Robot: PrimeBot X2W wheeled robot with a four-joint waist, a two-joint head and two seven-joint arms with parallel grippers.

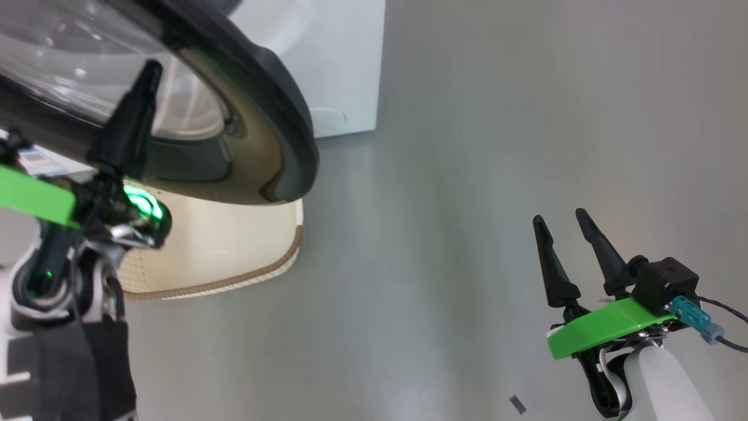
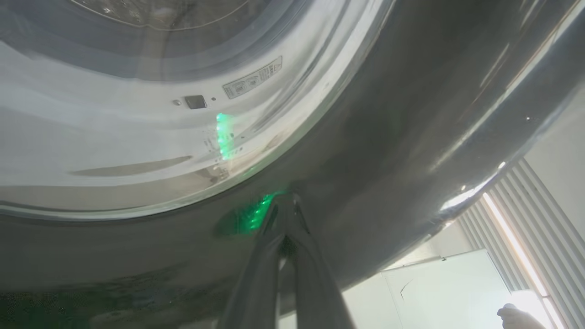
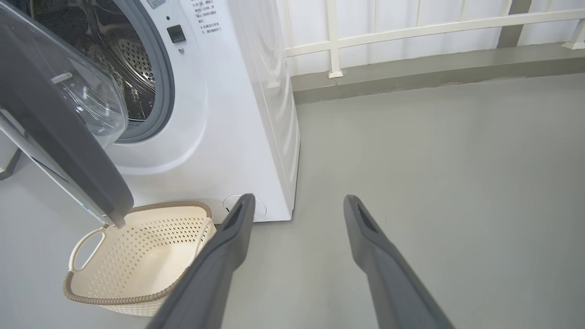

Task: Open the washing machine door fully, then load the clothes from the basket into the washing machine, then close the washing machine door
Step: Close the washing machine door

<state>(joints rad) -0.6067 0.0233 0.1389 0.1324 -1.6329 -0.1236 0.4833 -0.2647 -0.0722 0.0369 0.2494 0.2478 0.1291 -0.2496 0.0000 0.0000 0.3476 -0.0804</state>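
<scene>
Left side: the left tool [image 2: 285, 205] has its two fingers brought together, with nothing between them. The tips touch the glossy dark rim of the washing machine door [image 1: 274, 134] on its outer face. The forearm rises from below, fingers angled up at the door.

Centre: the door stands part open, its lower edge hanging over the basket [image 3: 137, 256]. The basket sits on the floor [image 1: 467, 175] just in front of the washing machine [image 3: 219, 114], and its perforated bottom is bare. The drum opening lies beyond the door from the left tool, so a push along the fingers would swing the door toward it. Judgement: loading looks finished and closing is the step in hand. The left arm is the nearer one.

Right side: the right tool [image 1: 559, 216] hangs over bare floor, well apart from door and basket, fingers spread and holding nothing.
</scene>
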